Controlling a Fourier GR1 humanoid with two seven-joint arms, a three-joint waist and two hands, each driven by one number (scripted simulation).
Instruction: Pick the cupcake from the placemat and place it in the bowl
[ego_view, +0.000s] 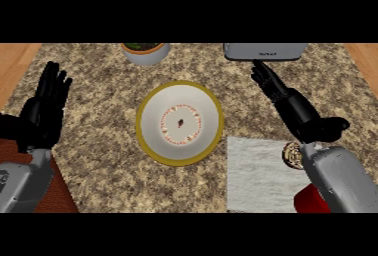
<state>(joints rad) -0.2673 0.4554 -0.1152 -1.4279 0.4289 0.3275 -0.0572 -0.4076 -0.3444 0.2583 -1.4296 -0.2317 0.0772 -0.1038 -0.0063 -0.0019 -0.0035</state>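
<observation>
While the cupcake sits on the placemat by the counter's near right edge, bowl holds none; right hand open above, nothing grasped.

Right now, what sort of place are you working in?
Most likely a kitchen counter: a speckled stone countertop with wood at its edges, a yellow-rimmed bowl in the middle, a pale placemat beside it, and a potted plant at the back.
</observation>
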